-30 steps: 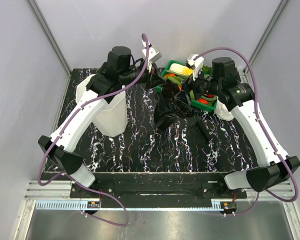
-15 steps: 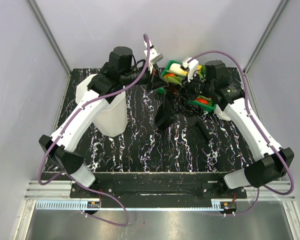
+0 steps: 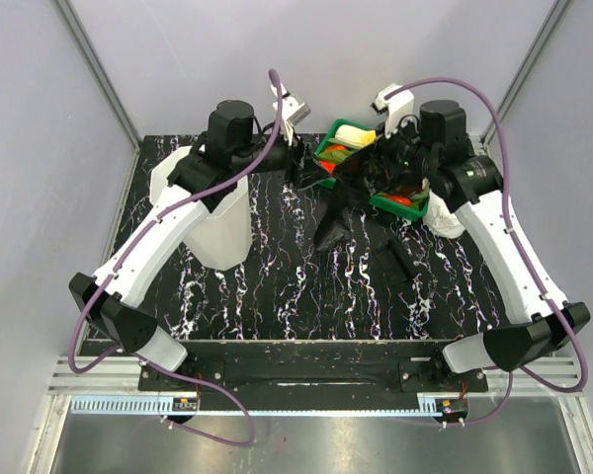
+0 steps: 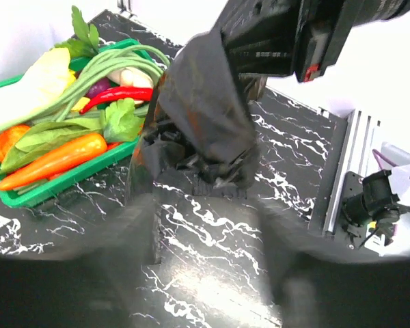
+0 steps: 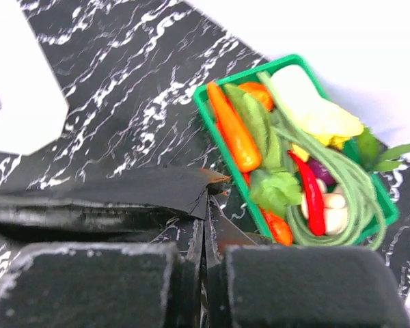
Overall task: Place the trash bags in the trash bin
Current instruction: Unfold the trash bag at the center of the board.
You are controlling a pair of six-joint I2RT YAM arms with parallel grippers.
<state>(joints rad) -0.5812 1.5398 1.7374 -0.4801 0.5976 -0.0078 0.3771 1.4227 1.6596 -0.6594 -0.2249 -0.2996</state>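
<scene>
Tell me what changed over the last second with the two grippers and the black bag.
The right gripper closed on the trash bag and drew it upward, so it now hangs as a crinkled sheet. The left gripper let go of it and opened. The trash bin, green tray and folded black bundle stayed put.

A black, white-veined table [image 3: 277, 286] is seen under even light, closed in by pale grey walls [image 3: 40, 148]; metal posts [image 3: 100, 74] are set at the corners, a rail [image 3: 306, 403] along the near edge.
</scene>
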